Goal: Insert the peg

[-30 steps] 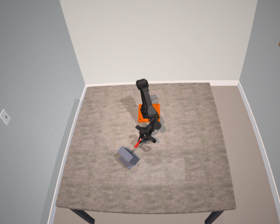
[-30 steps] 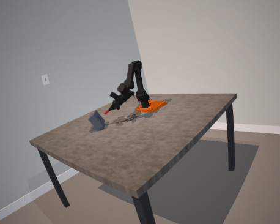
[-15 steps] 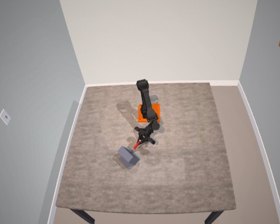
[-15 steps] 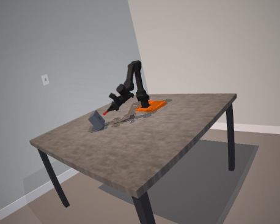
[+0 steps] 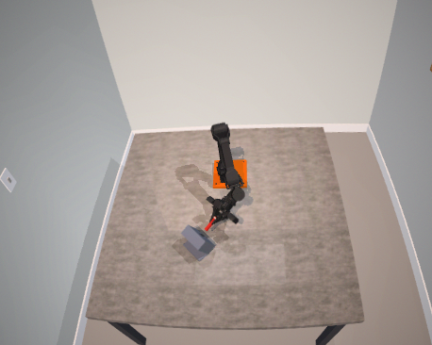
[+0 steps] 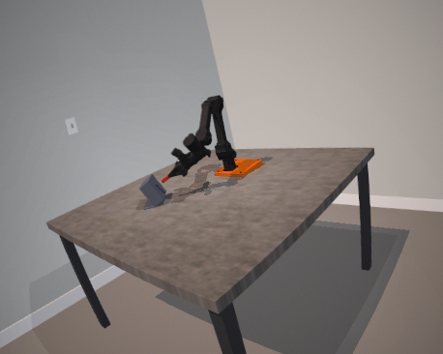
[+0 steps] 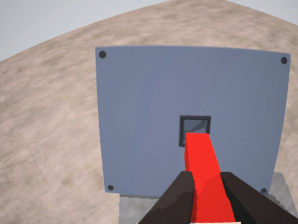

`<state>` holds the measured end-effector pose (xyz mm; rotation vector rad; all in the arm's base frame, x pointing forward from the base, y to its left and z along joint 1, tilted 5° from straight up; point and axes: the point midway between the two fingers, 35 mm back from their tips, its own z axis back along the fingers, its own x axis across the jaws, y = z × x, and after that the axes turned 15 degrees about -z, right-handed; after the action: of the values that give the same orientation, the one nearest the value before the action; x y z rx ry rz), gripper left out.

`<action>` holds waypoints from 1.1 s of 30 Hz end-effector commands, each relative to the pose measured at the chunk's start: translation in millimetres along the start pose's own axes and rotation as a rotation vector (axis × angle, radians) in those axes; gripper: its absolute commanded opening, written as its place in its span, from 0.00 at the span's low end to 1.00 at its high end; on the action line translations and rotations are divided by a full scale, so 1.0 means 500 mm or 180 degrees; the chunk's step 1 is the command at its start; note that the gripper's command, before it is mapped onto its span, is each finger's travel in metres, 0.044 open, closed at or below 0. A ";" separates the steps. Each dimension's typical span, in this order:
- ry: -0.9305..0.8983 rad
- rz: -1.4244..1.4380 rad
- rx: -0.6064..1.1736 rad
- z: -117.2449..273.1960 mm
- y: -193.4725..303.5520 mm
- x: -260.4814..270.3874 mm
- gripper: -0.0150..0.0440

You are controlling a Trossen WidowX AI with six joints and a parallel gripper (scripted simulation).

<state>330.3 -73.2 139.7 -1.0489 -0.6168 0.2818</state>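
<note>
top: high above desk point(image 5: 292, 269) point(image 6: 218, 232) point(image 7: 45, 110), steeply down, far | exterior: beyond a desk corner, obliquely down, far | wrist: behind jaws point(image 5: 214, 221) point(image 6: 171, 176), facing panel point(image 5: 198, 238) point(image 6: 152, 191) point(image 7: 145, 110), close | top+exterior: whole arm point(image 5: 225, 153) point(image 6: 220, 128), panel (wrist shares panel)

A brown, mottled table point(image 5: 288, 203) point(image 6: 218, 227) carries an orange base plate point(image 5: 242, 184) point(image 6: 254, 167) and a grey-blue sloped panel point(image 5: 198, 238) point(image 6: 153, 190) point(image 7: 145, 110).

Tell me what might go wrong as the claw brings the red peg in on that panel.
The peg, held in the claw, covers the lower part of the hole, so its tip may catch the rim.

The hole's lower corners are hard to check in the wrist view, so a mismatch in turn could go unseen and jam the peg.

The panel slopes, so an off-angle push might wedge it.
</note>
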 end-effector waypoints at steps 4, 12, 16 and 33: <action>0.0011 0.0042 0.0011 -0.005 0.007 -0.005 0.25; 0.0015 0.0041 0.0004 -0.023 0.005 -0.004 0.25; 0.0015 0.0041 0.0002 -0.034 0.005 -0.005 0.25; 0.0016 0.0031 -0.0007 -0.044 0.005 -0.007 0.25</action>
<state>341.1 -89.3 127.2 -1.0539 -0.6039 0.2917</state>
